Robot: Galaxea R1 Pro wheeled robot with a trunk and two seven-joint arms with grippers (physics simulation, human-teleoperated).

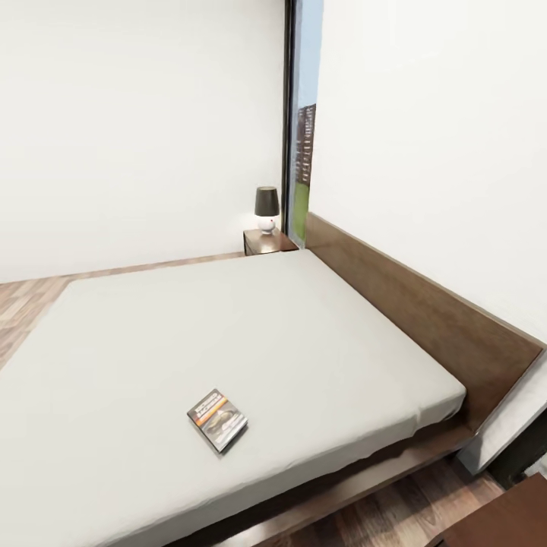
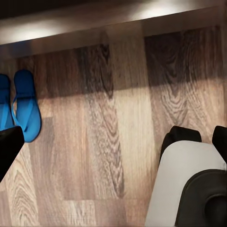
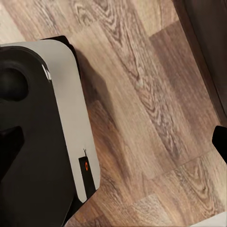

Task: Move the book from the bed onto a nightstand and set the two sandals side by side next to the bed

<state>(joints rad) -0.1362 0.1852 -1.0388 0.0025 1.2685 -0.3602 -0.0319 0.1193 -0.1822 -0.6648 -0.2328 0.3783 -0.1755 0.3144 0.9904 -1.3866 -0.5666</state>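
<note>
One book [image 1: 218, 419] lies flat on the mattress of the bed [image 1: 152, 357], cover up, near the bed's front edge and well apart from the headboard [image 1: 425, 311]. Its cover shows white lettering, an orange band and a dark picture. The bed's mattress is pale grey; its frame and headboard are dark brown wood.

Beyond the far corner of the bed, just beside the end of the headboard, stands the nightstand [image 1: 267, 241], a low dark brown cabinet. A lamp [image 1: 267, 208] with a dark shade and a white base stands on its top. A narrow strip of window [image 1: 304, 152] rises behind the nightstand.

Both sandals [image 2: 22, 105] appear in the left wrist view: bright blue, lying on the wood floor [image 2: 104, 142] side by side, close to a dark brown wooden edge (probably the bed frame, though this cannot be confirmed). One sandal is cut off by the picture's border.

Left claw: a dark finger [image 2: 8, 144] shows at the border of the left wrist view, above the floor near the sandals; whether the claw is released or clenched cannot be told. Right claw: a dark fingertip [image 3: 220, 138] shows over the floor beside the robot's grey-and-black base [image 3: 71, 123]; its state likewise cannot be told.
</note>
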